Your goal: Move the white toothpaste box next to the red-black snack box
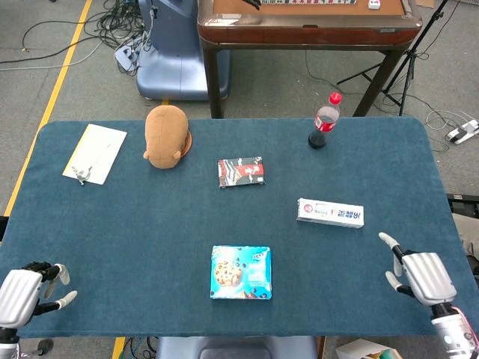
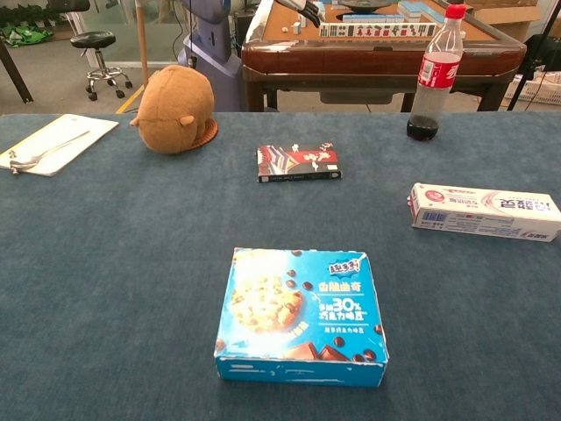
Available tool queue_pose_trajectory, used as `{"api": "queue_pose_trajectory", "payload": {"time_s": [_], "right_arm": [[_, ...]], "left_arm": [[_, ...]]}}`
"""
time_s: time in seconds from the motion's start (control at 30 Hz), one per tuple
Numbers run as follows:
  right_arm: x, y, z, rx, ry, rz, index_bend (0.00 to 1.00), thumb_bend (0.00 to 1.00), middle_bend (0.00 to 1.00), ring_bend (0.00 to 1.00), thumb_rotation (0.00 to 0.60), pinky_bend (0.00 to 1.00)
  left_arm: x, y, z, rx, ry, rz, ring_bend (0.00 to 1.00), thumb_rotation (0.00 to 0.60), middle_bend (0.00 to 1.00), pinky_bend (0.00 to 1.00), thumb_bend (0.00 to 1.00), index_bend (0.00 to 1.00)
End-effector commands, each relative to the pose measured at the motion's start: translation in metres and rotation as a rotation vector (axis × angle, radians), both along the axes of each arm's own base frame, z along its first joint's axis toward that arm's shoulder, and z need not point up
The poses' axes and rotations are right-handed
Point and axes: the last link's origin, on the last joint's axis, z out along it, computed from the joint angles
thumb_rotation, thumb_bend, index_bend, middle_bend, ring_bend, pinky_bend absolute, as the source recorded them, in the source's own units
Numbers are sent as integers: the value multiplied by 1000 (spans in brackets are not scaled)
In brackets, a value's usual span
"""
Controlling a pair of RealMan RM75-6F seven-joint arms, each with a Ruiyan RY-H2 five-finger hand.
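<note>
The white toothpaste box (image 1: 330, 213) (image 2: 484, 211) lies flat on the right half of the blue table. Up and to its left, near the table's middle, lies the red-black snack box (image 1: 241, 171) (image 2: 298, 162). My right hand (image 1: 420, 275) hovers at the front right corner, below and right of the toothpaste box, fingers spread and empty. At the front left corner sits my left hand (image 1: 22, 288), fingers curled, holding nothing. Neither hand shows in the chest view.
A blue cookie box (image 1: 241, 272) (image 2: 302, 314) lies front centre. A cola bottle (image 1: 324, 121) (image 2: 433, 74) stands at the back right. A brown plush toy (image 1: 166, 135) (image 2: 176, 109) and a paper with a spoon (image 1: 94, 153) sit at the back left.
</note>
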Motion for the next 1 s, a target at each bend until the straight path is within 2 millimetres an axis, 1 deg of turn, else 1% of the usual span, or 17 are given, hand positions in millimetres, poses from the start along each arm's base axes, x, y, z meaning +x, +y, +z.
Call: {"api": "queue_pose_trajectory", "payload": {"time_s": [0.03, 0.17, 0.27, 0.33, 0.57, 1.0], "right_arm": [[-4, -8, 0, -9, 11, -40, 94, 517, 810, 772, 600, 871], [-9, -16, 1, -15, 17, -76, 90, 648, 912, 883, 600, 934], [-12, -23, -1, -11, 14, -103, 90, 725, 961, 931, 600, 961], [-15, -28, -3, -3, 16, -122, 90, 756, 981, 951, 600, 969], [-24, -46, -17, 36, 10, -196, 90, 772, 1000, 977, 600, 979], [-40, -71, -32, 83, 26, -297, 90, 809, 1000, 999, 600, 986]], "left_arm": [[0, 0, 0, -2, -1, 1, 586, 600, 845, 536, 96, 632], [0, 0, -1, -8, 1, 0, 586, 600, 845, 536, 96, 632], [0, 0, -1, -8, -1, 0, 586, 600, 845, 536, 97, 632], [0, 0, -1, -7, -3, -1, 586, 600, 845, 536, 96, 632], [1, 1, -1, -11, -6, -4, 586, 600, 845, 536, 96, 632], [0, 1, 0, -12, -11, -3, 586, 600, 845, 536, 96, 632]]}}
